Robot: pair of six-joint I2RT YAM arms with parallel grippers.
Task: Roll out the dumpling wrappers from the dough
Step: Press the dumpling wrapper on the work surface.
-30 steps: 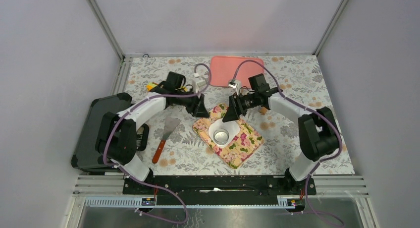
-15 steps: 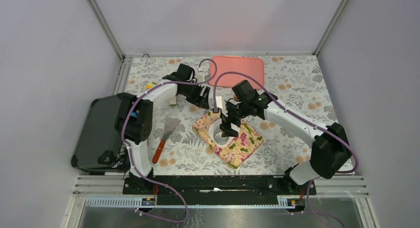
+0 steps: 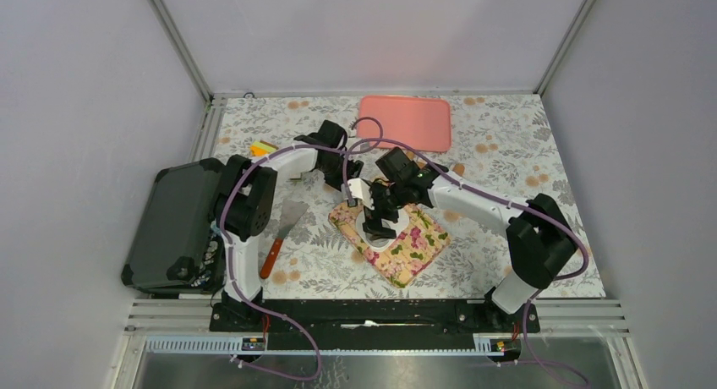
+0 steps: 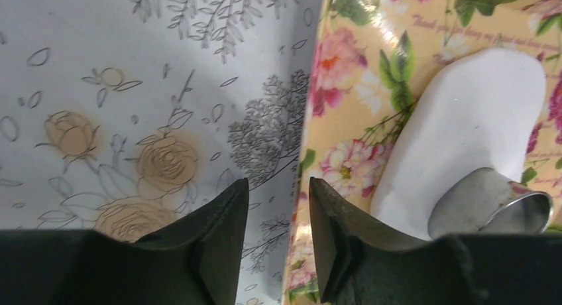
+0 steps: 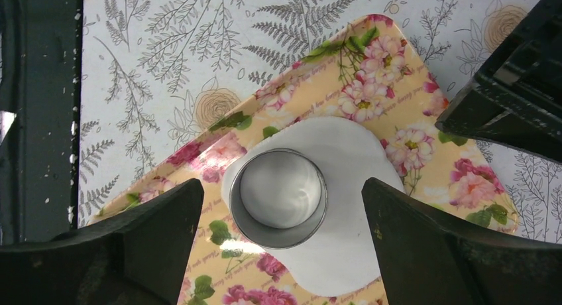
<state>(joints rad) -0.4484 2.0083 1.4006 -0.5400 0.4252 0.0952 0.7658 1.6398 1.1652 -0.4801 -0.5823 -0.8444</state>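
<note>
Bolted to the long black metal mounting rail, the left arm and the right arm share one livery: glossy white shells on the long links and chunky matte black housings at every joint. A thin purple cable leaves the rail beside each base and trails along the shells in loose loops (a small white connector block shows at the end farthest from the rail). The left claw has two black wedge-shaped fingers with bevelled inner faces. The right claw has broader black fingers, finely grained, with straight, angular edges.
</note>
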